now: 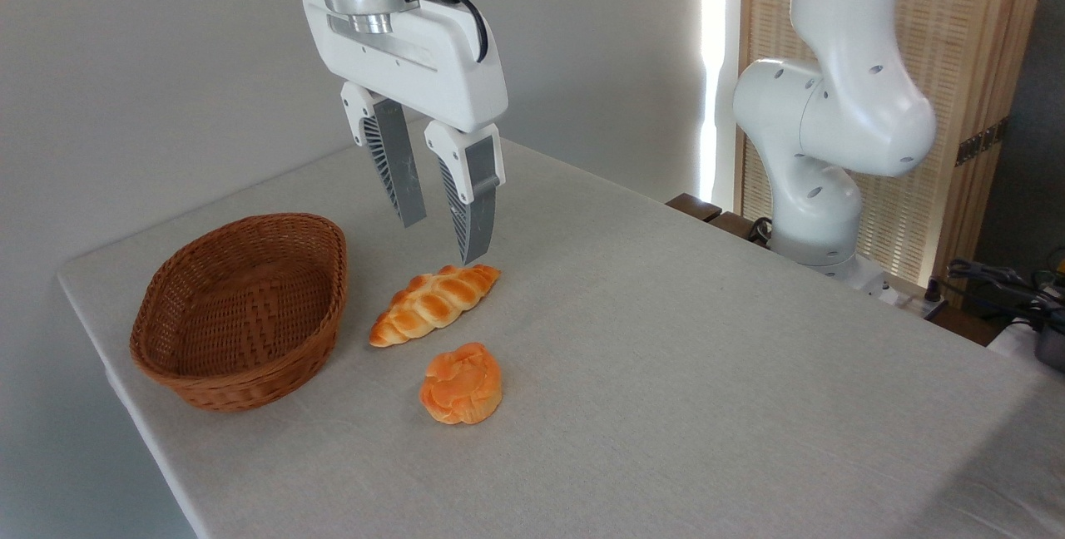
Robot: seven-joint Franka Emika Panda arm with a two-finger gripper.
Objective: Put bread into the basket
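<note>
Wicker basket (241, 314) sits empty at the worktop's left end; nothing's been moved yet. Round orange bread (462, 384) lies near it, untouched, beside the braided loaf (434, 303). Fingers (439, 241) hang parted and empty, seemingly above that loaf.

Text check | you will find no legible label, brand, number or sign on any surface in this view | nothing for you to read

Bright, even daylight, blown-out strip of glare at the window gap (714, 65) upper right, soft faint shadows on the tabletop (666, 339), sharp focus throughout, slight softness at far right clutter, no visible edge distortion
</note>
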